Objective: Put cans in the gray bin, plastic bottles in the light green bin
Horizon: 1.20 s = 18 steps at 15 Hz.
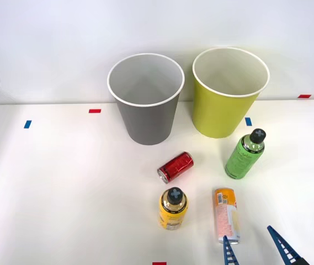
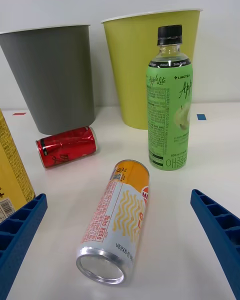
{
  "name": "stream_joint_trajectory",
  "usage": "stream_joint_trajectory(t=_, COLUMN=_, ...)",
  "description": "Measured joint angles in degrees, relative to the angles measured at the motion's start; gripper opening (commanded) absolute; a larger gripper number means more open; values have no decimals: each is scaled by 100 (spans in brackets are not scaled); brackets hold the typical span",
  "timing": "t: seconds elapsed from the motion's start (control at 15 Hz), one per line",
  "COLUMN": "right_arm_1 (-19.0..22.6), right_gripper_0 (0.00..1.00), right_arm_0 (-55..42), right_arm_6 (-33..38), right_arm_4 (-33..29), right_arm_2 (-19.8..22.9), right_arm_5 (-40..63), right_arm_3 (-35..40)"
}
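Right gripper (image 2: 120, 240) spread wide, empty. Slim orange-and-pink metal can (image 2: 117, 220) lies on its side between the fingers, just ahead. Step: first can pickup. Next: advance, close, carry to tapered gray bin (image 1: 145, 99) far ahead.

i see the gray bin (image 1: 145, 99) at the table's (image 1: 63, 193) back, left of the light green bin (image 1: 229, 93). nearer me, the short can (image 1: 175, 167) lies on its side before the gray bin, the taller bottle (image 1: 245, 154) standing to its right. nearest, the stubby bottle (image 1: 173, 208) stands left of the slim can (image 1: 226, 215), which lies flat.
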State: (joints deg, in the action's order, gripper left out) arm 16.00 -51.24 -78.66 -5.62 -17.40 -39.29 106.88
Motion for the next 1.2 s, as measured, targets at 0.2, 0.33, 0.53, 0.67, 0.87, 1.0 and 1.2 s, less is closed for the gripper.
stream_joint_trajectory(t=0.2, right_arm_1=0, right_gripper_0=100, right_arm_0=0, right_arm_6=0, right_arm_4=0, right_arm_2=0, right_arm_5=0, right_arm_3=0)
stream_joint_trajectory(t=0.33, right_arm_1=0, right_gripper_0=100, right_arm_0=0, right_arm_6=0, right_arm_4=0, right_arm_2=0, right_arm_5=0, right_arm_3=0)
stream_joint_trajectory(t=0.53, right_arm_1=0, right_gripper_0=100, right_arm_0=0, right_arm_6=0, right_arm_4=0, right_arm_2=0, right_arm_5=0, right_arm_3=0)
stream_joint_trajectory(t=0.67, right_arm_1=0, right_gripper_0=100, right_arm_0=0, right_arm_6=1, right_arm_4=0, right_arm_2=0, right_arm_5=0, right_arm_3=0)
stream_joint_trajectory(t=0.87, right_arm_1=0, right_gripper_0=100, right_arm_0=0, right_arm_6=0, right_arm_4=0, right_arm_2=0, right_arm_5=0, right_arm_3=0)
stream_joint_trajectory(t=1.0, right_arm_1=0, right_gripper_0=100, right_arm_0=0, right_arm_6=0, right_arm_4=0, right_arm_2=0, right_arm_5=0, right_arm_3=0)
stream_joint_trajectory(t=1.2, right_arm_1=0, right_gripper_0=100, right_arm_0=0, right_arm_6=0, right_arm_4=0, right_arm_2=0, right_arm_5=0, right_arm_3=0)
